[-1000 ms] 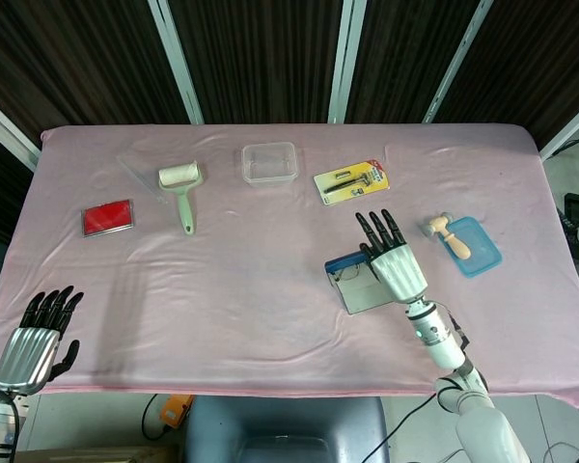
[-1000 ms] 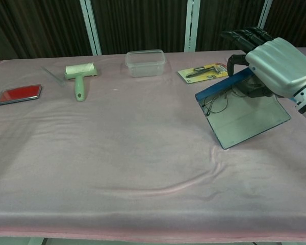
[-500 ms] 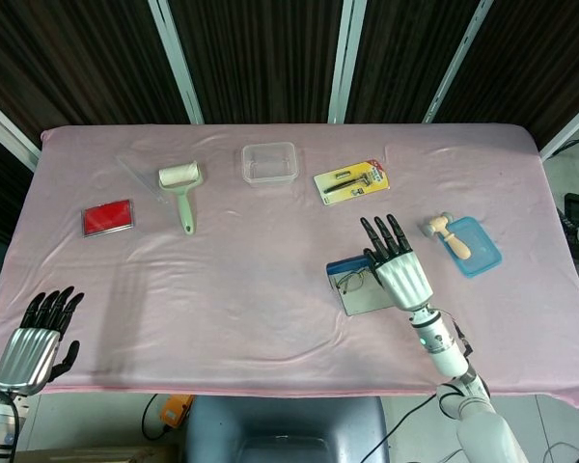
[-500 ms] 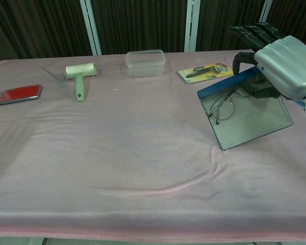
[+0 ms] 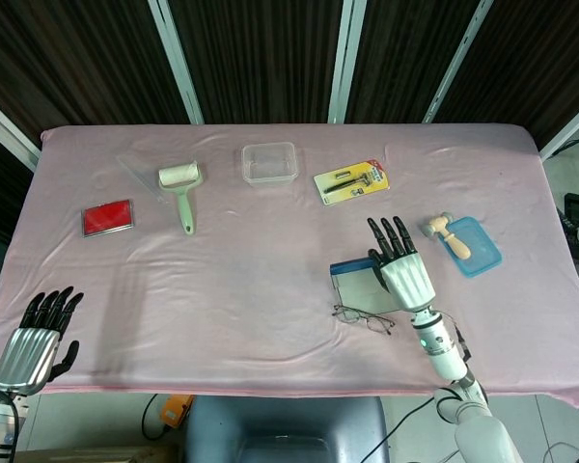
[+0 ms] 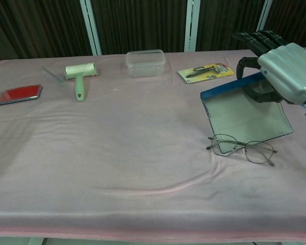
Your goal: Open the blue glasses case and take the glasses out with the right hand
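Pink cloth is covering the whole table [image 5: 222, 280], and on its right side the blue glasses case [image 6: 245, 115] is open and tilted, with the right hand at its far edge. Its pale lining is showing bare: the glasses [image 6: 243, 148] are sitting on the cloth, touching the case's near edge, lenses side by side so their long axis is running left to right. Over the case's far right corner the right hand [image 5: 401, 270] is placed with fingers stretched forward (whether the thumb is brushing the lid or the hand is gripping it cannot be told). So the glasses are lying on the robot's side of that hand, slightly to its left. By comparison the left hand [image 5: 37, 343] is hovering empty and spread at the near left edge, well apart
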